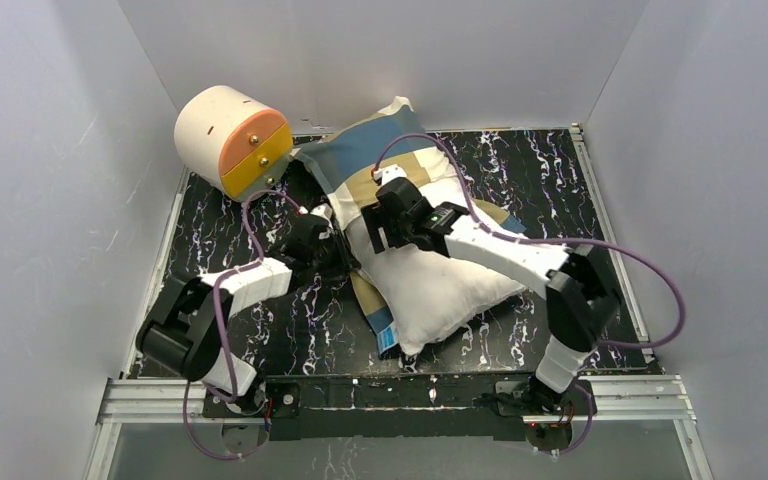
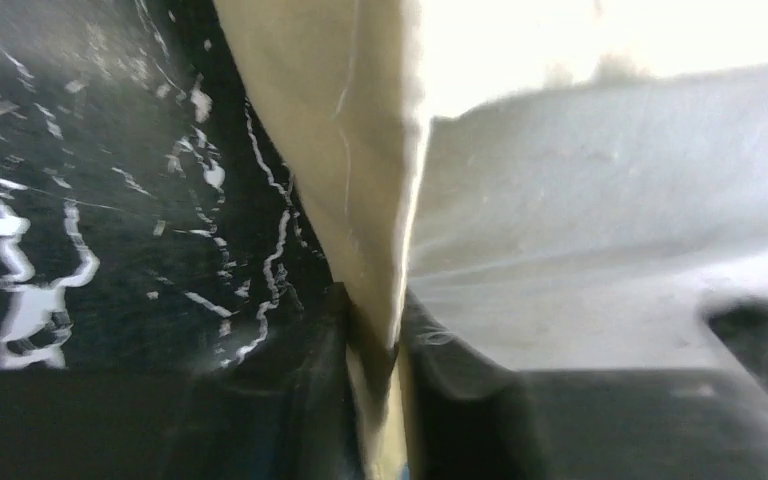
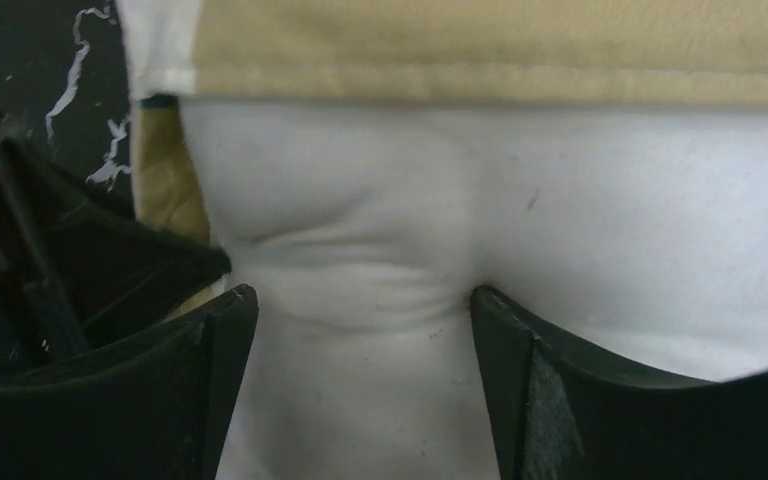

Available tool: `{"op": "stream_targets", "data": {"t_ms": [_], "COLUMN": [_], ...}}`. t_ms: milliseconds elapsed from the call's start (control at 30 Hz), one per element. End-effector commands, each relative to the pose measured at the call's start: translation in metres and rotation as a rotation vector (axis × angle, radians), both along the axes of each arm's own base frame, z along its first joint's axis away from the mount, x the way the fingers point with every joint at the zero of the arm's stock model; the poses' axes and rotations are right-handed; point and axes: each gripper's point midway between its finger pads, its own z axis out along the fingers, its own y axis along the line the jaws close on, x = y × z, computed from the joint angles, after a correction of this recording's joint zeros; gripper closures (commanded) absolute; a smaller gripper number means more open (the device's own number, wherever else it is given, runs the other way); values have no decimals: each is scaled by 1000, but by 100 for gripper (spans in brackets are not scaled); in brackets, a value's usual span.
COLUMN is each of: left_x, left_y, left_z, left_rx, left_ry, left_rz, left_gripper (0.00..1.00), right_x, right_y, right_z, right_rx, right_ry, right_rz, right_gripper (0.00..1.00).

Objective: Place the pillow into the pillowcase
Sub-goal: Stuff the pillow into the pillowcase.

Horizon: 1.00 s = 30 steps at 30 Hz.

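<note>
Pillow [image 1: 442, 285] lies mid-table [image 1: 530, 170], its far half inside the pillowcase [image 1: 360, 150] and its near half bare. Left claw [image 2: 375, 345] is closed on the tan pillowcase edge beside the pillow. Right claw [image 3: 360, 330] stands wide open, its fingers [image 3: 210, 370] pressed down either side of a bulge of pillow, gripping nothing.

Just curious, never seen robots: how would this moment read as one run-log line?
pillow partly inside pillowcase | left gripper pinching pillowcase edge | right gripper open, straddling pillow
</note>
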Motion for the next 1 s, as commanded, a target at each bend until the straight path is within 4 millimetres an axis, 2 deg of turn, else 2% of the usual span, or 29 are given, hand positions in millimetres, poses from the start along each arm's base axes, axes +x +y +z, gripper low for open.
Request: {"op": "stream_targets", "data": {"t_ms": [0, 67, 100, 133, 167, 200, 267, 300, 367, 467, 533, 600, 800, 867, 900, 967], "left_x": [11, 15, 18, 22, 27, 35, 35, 32, 15, -25, -46, -56, -39, -36, -37, -42], "left_y": [-26, -31, -32, -33, -34, -37, -41, -45, -59, -86, -105, -120, -146, -158, -163, -169], "left_z": [13, 45, 70, 95, 124, 163, 194, 202, 204, 193, 191, 201, 265, 268, 267, 262], "left_rx": [-164, -190, -196, -195, -185, -184, -179, -201, -253, -235, -246, -271, -337, -367, -380, -400], "left_ry": [-61, -117, -158, -198, -240, -296, -314, -308, -275, -270, -264, -271, -394, -377, -361, -341], "left_rz": [-38, -66, -76, -87, -103, -122, -165, -183, -227, -327, -419, -498, -551, -565, -573, -578], "left_gripper": [98, 100, 100, 100, 100, 100, 100, 100, 100, 100, 100, 100, 100, 100, 96, 90], "right_x": [50, 72, 82, 94, 103, 113, 129, 135, 145, 151, 153, 154, 147, 143, 140, 128], "right_y": [9, 16, 20, 25, 25, 25, 19, 15, 0, -22, -35, -43, -41, -45, -45, -47], "right_z": [-7, 1, 10, 26, 39, 53, 87, 103, 129, 149, 156, 158, 175, 181, 180, 165], "right_rx": [83, 111, 131, 172, 214, 265, 396, 465, 555, 643, 711, 767, 813, 793, 758, 651], "right_ry": [-9, -15, -22, -37, -48, -68, -121, -145, -176, -220, -237, -234, -247, -275, -281, -261], "right_rz": [-127, -162, -172, -188, -211, -240, -316, -354, -437, -551, -612, -661, -648, -622, -592, -518], "right_gripper": [26, 69, 87, 99, 99, 99, 99, 99, 99, 99, 99, 99, 99, 99, 99, 99]}}
